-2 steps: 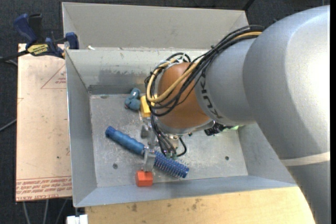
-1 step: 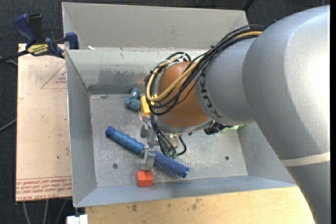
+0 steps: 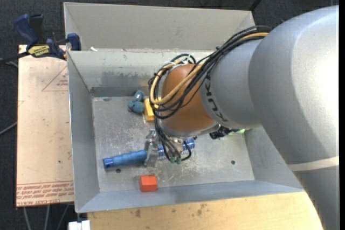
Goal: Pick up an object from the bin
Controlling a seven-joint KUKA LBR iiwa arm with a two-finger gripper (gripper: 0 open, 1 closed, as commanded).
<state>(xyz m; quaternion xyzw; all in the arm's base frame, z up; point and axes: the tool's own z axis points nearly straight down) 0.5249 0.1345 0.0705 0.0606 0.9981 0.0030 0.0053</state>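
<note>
My gripper is down near the bin floor, left of centre, at the right end of a blue cylindrical handle-like thing that lies across the floor pointing left. Its metal fingers touch or overlap that end, and the orange cover above hides how they stand. A small orange-red block lies just below, near the front wall. A yellow piece and a grey-blue lump lie behind the gripper, toward the back left. A small blue-and-white thing peeks out beside the gripper on its right.
The arm, with its orange cover and cables, covers the bin's middle and right. The bin's sloping walls close in on all sides. Bare scuffed floor shows at the left and along the front right.
</note>
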